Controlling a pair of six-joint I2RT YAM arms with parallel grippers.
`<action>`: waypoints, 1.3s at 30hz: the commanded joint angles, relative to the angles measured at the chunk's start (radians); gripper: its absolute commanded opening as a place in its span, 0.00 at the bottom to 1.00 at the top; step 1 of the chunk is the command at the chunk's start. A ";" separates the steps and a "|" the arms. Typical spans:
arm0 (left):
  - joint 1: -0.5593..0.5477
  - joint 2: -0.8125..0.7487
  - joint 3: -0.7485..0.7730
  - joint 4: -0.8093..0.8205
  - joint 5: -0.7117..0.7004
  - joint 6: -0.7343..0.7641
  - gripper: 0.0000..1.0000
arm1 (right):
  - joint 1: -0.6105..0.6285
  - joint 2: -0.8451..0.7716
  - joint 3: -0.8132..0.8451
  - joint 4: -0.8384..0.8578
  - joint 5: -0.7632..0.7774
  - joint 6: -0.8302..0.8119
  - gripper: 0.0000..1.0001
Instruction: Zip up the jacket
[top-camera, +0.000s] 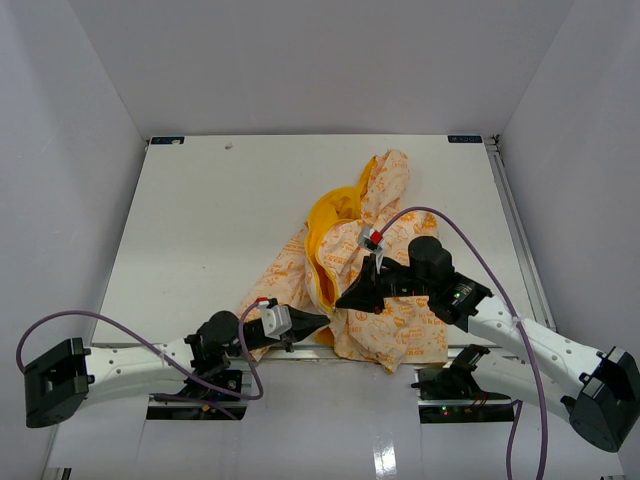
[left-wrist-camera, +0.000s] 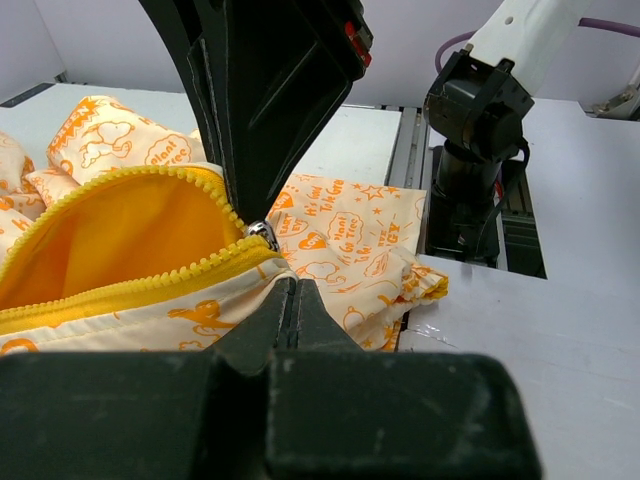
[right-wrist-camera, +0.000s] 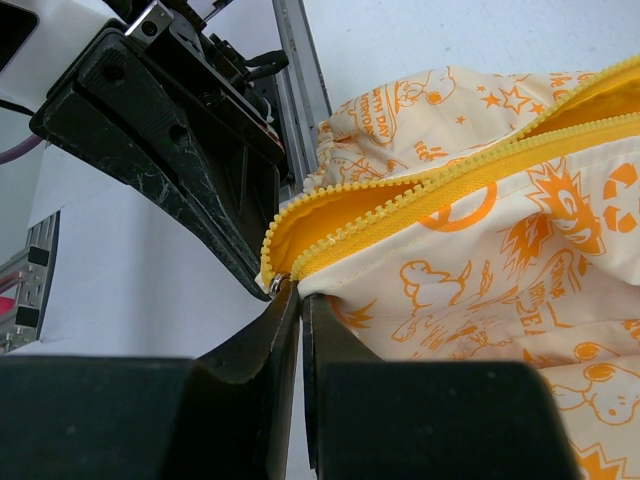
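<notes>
Soft cream-white jacket with orange print (top-camera: 400, 335), crumpled lower centre on the white counter (top-camera: 200, 220); left tool (top-camera: 320, 321) and right tool (top-camera: 345, 298), both closed tight, pinch it at the silver slider (left-wrist-camera: 262, 232), whence the open yellow zipper (right-wrist-camera: 450, 195) runs up-frame, the right tool lying nearer that run.

White table (top-camera: 200, 220) — pale walls (top-camera: 320, 60)

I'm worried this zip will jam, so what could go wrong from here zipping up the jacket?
One: the zipper slider sits at the bottom, teeth gaping above, so the yellow lining could snag in it. Two: the right fingers seem to pinch only the small slider and may slip. Three: the left fingers, clamped on the jacket, almost touch them and could collide.
</notes>
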 joint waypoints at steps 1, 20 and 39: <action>-0.004 0.050 0.023 -0.132 0.064 -0.013 0.00 | -0.013 -0.029 0.081 0.111 0.033 0.002 0.08; -0.005 -0.154 -0.057 -0.043 -0.184 -0.115 0.48 | -0.013 -0.036 0.026 0.177 -0.005 0.057 0.08; -0.004 -0.341 -0.008 -0.245 -0.425 -0.497 0.76 | -0.013 -0.053 0.014 0.163 0.004 0.041 0.08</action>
